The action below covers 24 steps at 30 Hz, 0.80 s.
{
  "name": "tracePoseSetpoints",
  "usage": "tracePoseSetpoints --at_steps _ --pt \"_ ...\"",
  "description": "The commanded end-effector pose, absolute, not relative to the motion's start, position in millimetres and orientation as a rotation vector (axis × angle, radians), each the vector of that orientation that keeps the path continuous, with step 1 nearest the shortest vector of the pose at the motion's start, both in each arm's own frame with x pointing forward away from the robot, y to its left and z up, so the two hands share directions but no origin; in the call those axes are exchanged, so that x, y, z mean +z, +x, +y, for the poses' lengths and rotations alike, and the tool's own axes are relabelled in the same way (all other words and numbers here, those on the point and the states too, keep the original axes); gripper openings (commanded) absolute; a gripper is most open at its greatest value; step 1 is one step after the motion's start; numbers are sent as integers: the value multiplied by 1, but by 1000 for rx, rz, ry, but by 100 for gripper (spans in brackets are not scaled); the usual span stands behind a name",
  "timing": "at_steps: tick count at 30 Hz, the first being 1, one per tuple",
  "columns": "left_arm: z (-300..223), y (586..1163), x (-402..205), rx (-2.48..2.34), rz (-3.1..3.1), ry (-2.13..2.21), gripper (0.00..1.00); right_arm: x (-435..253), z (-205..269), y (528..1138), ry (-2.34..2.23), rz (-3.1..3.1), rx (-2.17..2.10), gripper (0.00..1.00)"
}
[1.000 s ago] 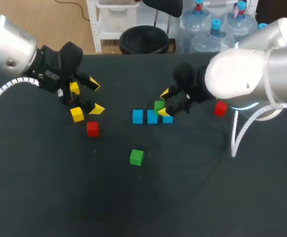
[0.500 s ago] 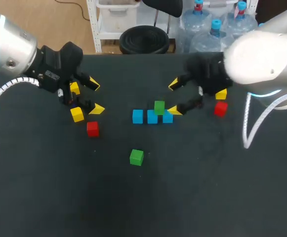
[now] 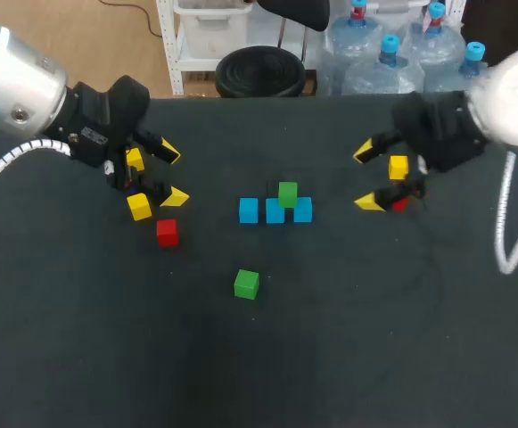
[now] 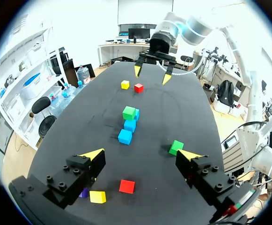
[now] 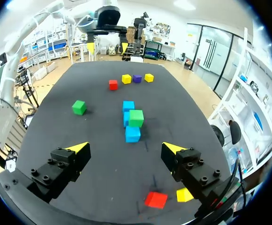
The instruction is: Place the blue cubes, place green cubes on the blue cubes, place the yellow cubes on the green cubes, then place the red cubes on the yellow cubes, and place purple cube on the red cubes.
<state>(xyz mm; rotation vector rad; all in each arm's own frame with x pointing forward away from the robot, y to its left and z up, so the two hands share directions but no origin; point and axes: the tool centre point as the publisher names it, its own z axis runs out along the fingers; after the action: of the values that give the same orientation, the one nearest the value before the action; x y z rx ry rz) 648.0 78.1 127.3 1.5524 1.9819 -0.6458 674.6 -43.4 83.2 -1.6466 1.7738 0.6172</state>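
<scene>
The right tool (image 3: pixel 365 178) stands wide open and empty near the tabletop's (image 3: pixel 330 357) right edge, by a red cube (image 3: pixel 399 204); the left tool (image 3: pixel 173 176), equally open and empty, is near the left edge.

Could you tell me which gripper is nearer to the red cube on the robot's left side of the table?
Left. The left gripper is open close beside the red cube; the right gripper is far off, past the row of blue cubes.

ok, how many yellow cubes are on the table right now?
3. Two yellow cubes by the left tool; a third yellow cube by the right tool, next to a red cube. No others seem hidden.
</scene>
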Motion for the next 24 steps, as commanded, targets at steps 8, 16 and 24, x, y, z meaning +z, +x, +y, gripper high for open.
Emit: tracePoseSetpoints --at_steps 8,16,24 --pt "80 647 127 -649 1974 1552 100 105 -117 640 -1592 1743 594 100" --pt "80 647 127 -649 1974 1552 100 107 -149 635 -1520 1742 591 100" --pt "80 647 127 -649 1974 1552 100 105 -169 637 -1453 1718 673 100"
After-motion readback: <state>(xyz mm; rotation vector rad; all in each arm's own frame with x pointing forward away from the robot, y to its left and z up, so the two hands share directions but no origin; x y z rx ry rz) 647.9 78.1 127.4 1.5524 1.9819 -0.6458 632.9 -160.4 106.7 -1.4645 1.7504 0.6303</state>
